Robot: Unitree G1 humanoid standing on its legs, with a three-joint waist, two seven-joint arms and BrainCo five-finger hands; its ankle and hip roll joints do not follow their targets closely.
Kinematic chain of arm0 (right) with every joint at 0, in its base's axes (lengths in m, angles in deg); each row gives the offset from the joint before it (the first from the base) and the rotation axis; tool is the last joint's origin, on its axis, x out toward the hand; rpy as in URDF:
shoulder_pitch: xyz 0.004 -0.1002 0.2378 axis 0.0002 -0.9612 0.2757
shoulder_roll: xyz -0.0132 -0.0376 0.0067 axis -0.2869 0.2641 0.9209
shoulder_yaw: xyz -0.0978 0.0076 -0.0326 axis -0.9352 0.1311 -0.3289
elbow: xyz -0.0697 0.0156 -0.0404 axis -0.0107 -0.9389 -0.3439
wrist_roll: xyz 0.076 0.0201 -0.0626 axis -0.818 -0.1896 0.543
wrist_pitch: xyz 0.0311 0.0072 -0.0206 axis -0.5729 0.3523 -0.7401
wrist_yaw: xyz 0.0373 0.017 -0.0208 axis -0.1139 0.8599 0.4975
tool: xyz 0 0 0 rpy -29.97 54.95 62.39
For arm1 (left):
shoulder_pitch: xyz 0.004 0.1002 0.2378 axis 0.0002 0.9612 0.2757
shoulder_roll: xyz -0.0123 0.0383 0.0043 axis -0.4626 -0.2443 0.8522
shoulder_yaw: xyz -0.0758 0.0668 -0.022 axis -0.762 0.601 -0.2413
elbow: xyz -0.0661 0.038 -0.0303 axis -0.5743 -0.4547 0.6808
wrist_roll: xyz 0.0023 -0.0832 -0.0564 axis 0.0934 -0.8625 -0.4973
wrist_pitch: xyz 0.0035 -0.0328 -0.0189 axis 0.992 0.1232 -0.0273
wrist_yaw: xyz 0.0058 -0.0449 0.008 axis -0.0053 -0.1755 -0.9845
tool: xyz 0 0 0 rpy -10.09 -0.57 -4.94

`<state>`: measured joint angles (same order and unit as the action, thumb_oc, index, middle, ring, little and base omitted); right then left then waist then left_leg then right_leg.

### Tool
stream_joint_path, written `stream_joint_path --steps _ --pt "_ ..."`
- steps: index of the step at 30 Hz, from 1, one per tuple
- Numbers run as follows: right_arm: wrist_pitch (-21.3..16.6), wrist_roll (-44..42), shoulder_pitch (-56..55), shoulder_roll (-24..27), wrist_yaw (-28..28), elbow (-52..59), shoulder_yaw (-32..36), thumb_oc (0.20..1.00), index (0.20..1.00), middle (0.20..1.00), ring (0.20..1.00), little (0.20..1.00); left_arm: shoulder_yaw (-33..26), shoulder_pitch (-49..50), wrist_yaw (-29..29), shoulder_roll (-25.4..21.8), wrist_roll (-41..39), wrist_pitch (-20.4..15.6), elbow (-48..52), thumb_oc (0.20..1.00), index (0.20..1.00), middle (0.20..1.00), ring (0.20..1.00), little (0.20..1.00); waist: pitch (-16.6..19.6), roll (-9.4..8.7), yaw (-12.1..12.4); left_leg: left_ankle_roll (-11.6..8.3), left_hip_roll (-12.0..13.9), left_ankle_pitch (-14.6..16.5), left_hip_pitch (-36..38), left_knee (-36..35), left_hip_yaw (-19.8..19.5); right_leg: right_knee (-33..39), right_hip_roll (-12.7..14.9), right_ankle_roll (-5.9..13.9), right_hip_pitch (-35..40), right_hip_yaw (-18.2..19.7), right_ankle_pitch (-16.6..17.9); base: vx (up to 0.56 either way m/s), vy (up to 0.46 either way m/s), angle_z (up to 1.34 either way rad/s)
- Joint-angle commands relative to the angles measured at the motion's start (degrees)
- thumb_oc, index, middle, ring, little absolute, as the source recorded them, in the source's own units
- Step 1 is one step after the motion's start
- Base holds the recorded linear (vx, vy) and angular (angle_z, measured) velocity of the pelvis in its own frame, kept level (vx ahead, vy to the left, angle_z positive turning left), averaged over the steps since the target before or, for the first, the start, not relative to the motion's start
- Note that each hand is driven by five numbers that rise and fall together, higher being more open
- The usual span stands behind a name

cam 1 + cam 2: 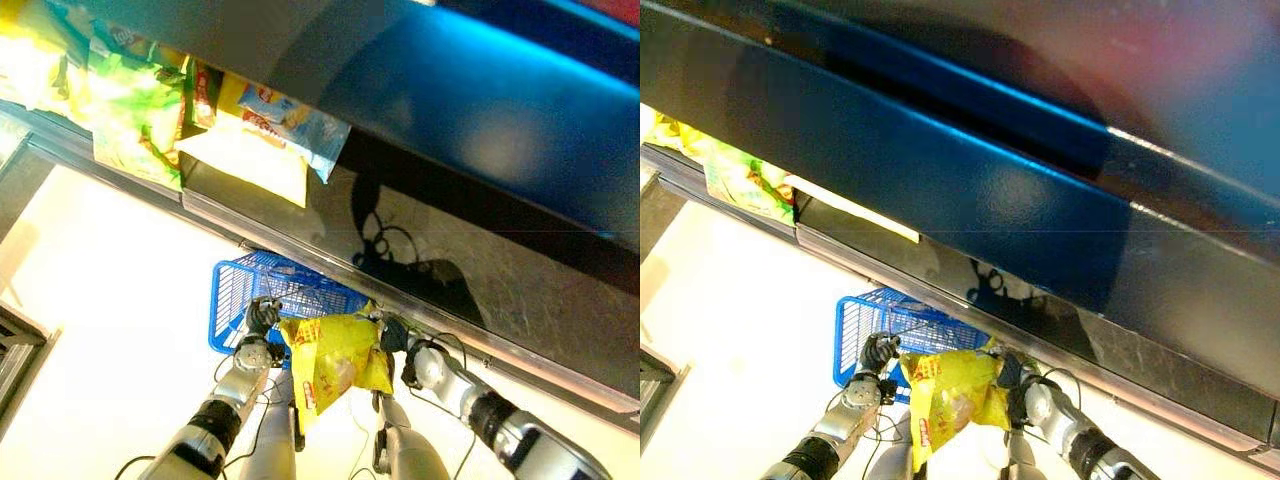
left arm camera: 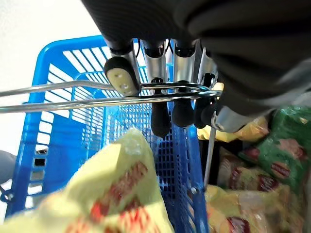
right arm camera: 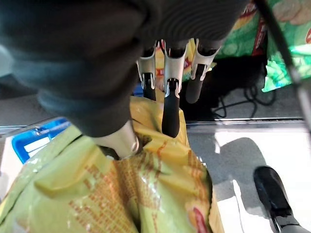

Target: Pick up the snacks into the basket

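A shelf (image 1: 440,250) carries snack bags (image 1: 150,120). Below it, the blue basket (image 1: 235,290) hangs by its wire handle (image 2: 73,94), gripped by the left hand (image 1: 262,318). The right hand (image 1: 392,335) pinches a yellow bag (image 1: 335,360) beside the basket.

right hand (image 1: 1012,377) pinching yellow snack bag (image 1: 952,395), left hand (image 1: 876,357) gripping blue basket (image 1: 862,322) handle
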<state>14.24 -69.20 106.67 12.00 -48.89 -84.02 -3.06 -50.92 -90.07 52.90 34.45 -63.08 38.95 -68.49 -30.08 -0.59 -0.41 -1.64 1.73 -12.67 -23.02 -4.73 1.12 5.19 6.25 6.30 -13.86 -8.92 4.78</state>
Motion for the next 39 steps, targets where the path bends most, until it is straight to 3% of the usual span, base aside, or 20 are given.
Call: stream_joint_path --steps 1,3,7,12,23,27,37,38,39 --pt "-0.77 -1.6 2.66 -1.16 -2.66 0.54 -1.41 0.2 0.2 0.2 0.2 0.2 3.67 -6.11 0.15 4.55 -0.61 -4.14 3.26 0.2 0.2 0.2 0.2 0.2 0.29 -0.16 0.71 -1.64 -1.59 6.3 0.85 4.26 0.3 -1.87 1.81 2.47 -7.76 3.8 5.14 -0.01 -0.004 0.03" --pt "-0.61 -2.14 3.37 -2.07 -3.31 -1.73 -1.16 0.2 0.2 0.2 0.2 0.2 4.95 -5.74 0.5 4.92 -0.3 -4.18 4.91 0.2 0.2 0.2 0.2 0.2 0.29 0.23 0.93 -1.66 -1.7 6.21 0.74 4.17 0.14 -1.87 1.82 2.51 -7.84 3.73 5.17 -0.02 -0.005 0.05" --pt "1.84 0.43 8.94 -5.51 -4.99 -18.42 -2.46 0.2 0.2 0.2 0.2 0.2 10.87 -5.12 1.81 6.37 -0.14 -4.92 12.53 0.2 0.2 0.2 0.2 0.2 0.28 2.8 3.09 -1.88 -2.35 5.43 -1.27 3.77 -0.66 -1.91 2.22 2.46 -9.37 2.7 5.5 -0.02 -0.01 0.05" --pt "3.93 -0.79 11.13 -6.01 -6.32 -25.86 1.21 0.2 0.2 0.2 0.2 0.2 13.69 -6.52 2.03 6.55 -0.39 -4.77 18.24 0.2 0.2 0.2 0.2 0.2 0.28 4.92 4.55 -1.8 -3.0 4.76 -3.57 3.43 -1.54 -2.01 2.64 2.6 -11.22 1.61 5.68 -0.02 -0.002 0.12" --pt "0.54 -13.62 17.66 -4.95 -11.7 -19.71 7.41 0.2 0.2 0.2 0.2 0.2 14.24 -6.3 1.5 7.04 -3.0 -5.18 27.08 0.2 0.2 0.2 0.2 0.2 0.28 6.62 6.18 -1.81 -4.08 4.31 -12.27 5.09 -2.58 -3.96 3.82 2.64 -18.96 0.01 5.76 -0.02 0.012 0.08" --pt "-0.76 -14.91 22.59 -1.19 -15.19 -17.94 8.65 0.2 0.2 0.2 0.2 0.2 14.45 -6.4 0.8 6.48 -4.38 -6.0 31.92 0.2 0.2 0.2 0.2 0.2 0.28 7.68 7.51 -1.75 -4.68 4.44 -16.41 6.41 -3.06 -5.48 4.6 2.8 -22.54 -0.67 5.56 0.0 0.033 0.0" --pt "-1.25 -13.3 29.36 1.64 -17.97 -18.25 7.39 0.2 0.2 0.2 0.2 0.2 15.63 -8.22 -0.4 6.76 -5.09 -6.66 36.3 0.2 0.2 0.2 0.2 0.2 0.28 10.18 9.99 -2.02 -5.52 4.32 -22.26 7.49 -4.53 -7.28 6.04 3.18 -27.11 -2.58 4.89 0.01 0.022 0.16" --pt "-1.08 -12.23 29.63 2.0 -18.57 -18.34 7.12 0.473 0.473 0.473 0.473 0.473 15.66 -8.3 -0.4 6.68 -4.85 -6.52 36.66 0.2 0.2 0.2 0.2 0.2 0.28 10.45 10.28 -2.1 -5.59 4.23 -22.6 7.45 -4.65 -7.29 6.12 3.24 -27.47 -2.75 4.9 0.01 0.026 0.24" --pt "-0.78 -11.43 29.82 1.94 -18.85 -18.79 6.87 1.0 1.0 1.0 1.0 1.0 15.65 -8.35 -0.45 6.56 -4.74 -6.54 37.12 0.2 0.2 0.2 0.2 0.2 0.28 10.75 10.62 -2.19 -5.73 4.12 -22.97 7.38 -4.75 -7.28 6.28 3.32 -27.64 -3.07 4.91 0.01 0.017 0.22"
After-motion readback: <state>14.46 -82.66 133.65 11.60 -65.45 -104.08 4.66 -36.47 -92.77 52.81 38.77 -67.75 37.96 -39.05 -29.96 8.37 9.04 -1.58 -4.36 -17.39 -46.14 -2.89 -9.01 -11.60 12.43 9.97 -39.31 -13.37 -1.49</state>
